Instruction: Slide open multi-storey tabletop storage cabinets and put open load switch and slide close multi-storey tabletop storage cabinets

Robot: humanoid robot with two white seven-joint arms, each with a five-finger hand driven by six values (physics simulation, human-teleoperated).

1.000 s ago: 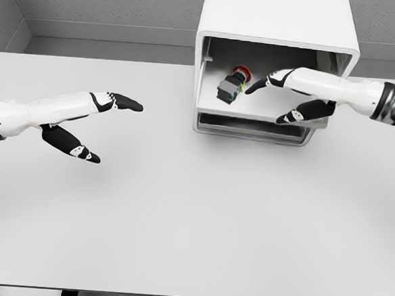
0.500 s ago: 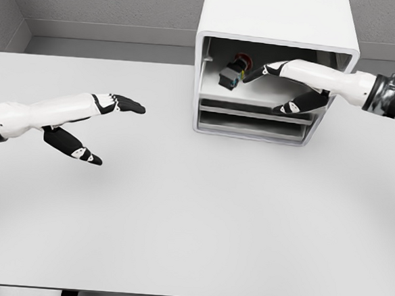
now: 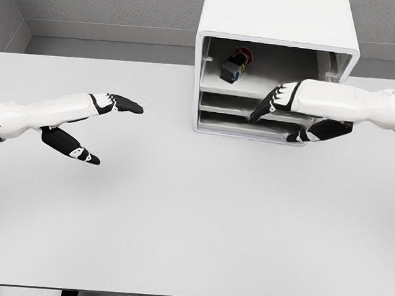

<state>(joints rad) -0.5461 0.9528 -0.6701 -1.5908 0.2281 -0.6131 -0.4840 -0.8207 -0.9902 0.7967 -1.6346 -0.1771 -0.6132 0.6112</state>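
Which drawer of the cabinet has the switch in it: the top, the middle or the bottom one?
The top drawer: the switch with its red knob lies at its back. The two lower ones show nothing inside.

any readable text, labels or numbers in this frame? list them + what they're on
None readable.
Load switch in the top compartment of the storage cabinet: red button and a yellow and blue patch show, but any marking is too small to read.
Cabinet shell and drawer fronts: plain white, no print.
Table: blank.
Left robot hand and right robot hand: black and white, no lettering visible.
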